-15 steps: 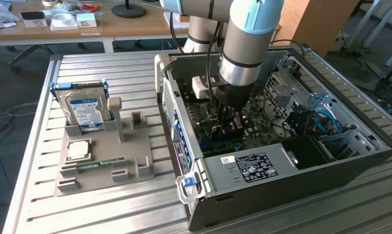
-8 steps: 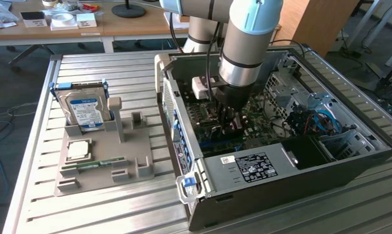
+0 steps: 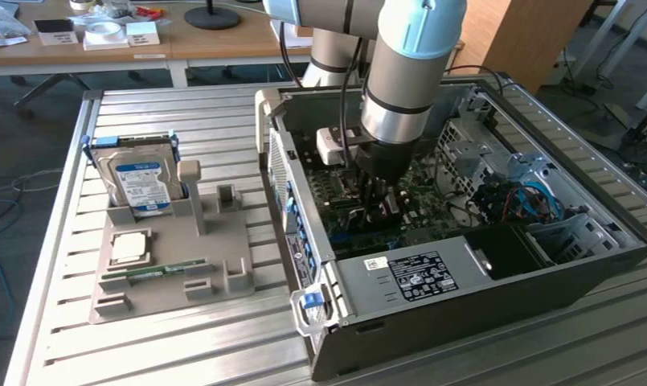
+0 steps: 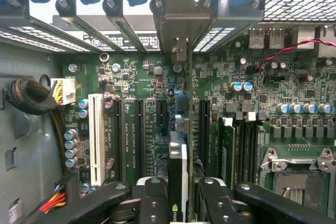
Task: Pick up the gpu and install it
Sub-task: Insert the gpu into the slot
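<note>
My gripper is down inside the open computer case, just over the green motherboard. In the wrist view the gripper is shut on the gpu, a thin card seen edge-on between the two black fingers. The card stands upright over the black expansion slots, in line with a metal bracket at the case's rear slot openings. I cannot tell whether its lower edge sits in a slot.
A white slot, capacitors, memory slots and the processor socket crowd the motherboard. Cables hang at the case wall. On the slatted table a grey holder carries a hard drive, a processor and a green memory stick.
</note>
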